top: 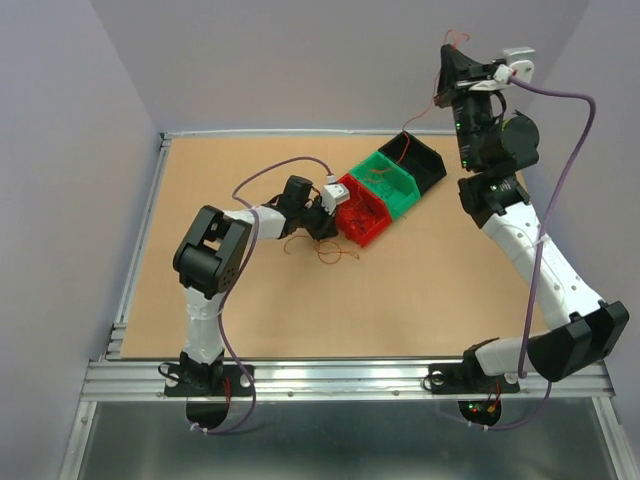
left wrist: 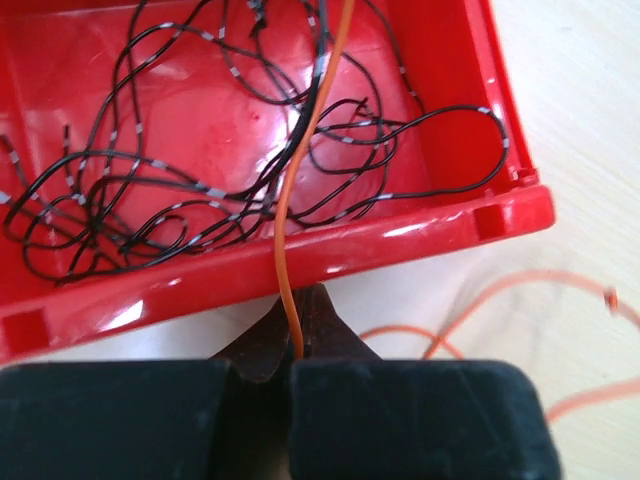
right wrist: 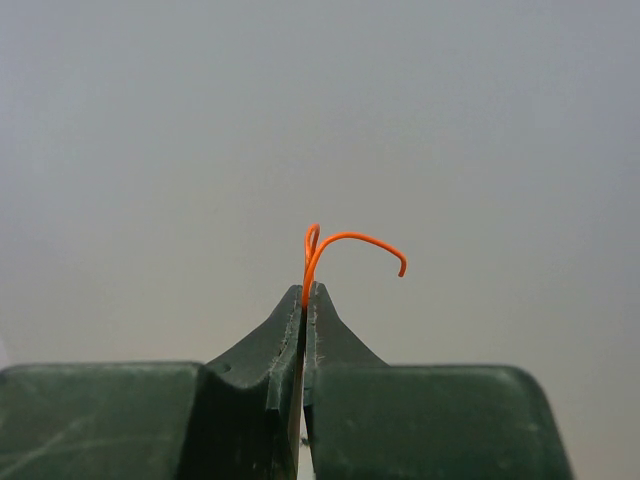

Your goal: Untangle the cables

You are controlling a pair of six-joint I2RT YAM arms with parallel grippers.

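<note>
My left gripper (left wrist: 300, 300) is shut on a thin orange cable (left wrist: 283, 220), just in front of the near wall of a red bin (left wrist: 420, 235). The cable runs up from the jaws across that bin. In the bin lie curly black cables (left wrist: 150, 215) with pale stripes. More orange cable (left wrist: 500, 300) loops on the table to the right, and from above it shows as a small tangle (top: 328, 250) beside the left gripper (top: 325, 218). The right gripper (right wrist: 305, 292) is raised high at the back right (top: 450, 62). It is shut on an orange cable end (right wrist: 350, 238) that curls above the tips.
Red (top: 362, 232), green (top: 392, 200) and black (top: 428, 165) bins stand in a diagonal row at the table's back middle, with thin cables inside. Purple arm cables (top: 560, 170) hang along both arms. The table's raised frame (top: 140, 240) borders the left side.
</note>
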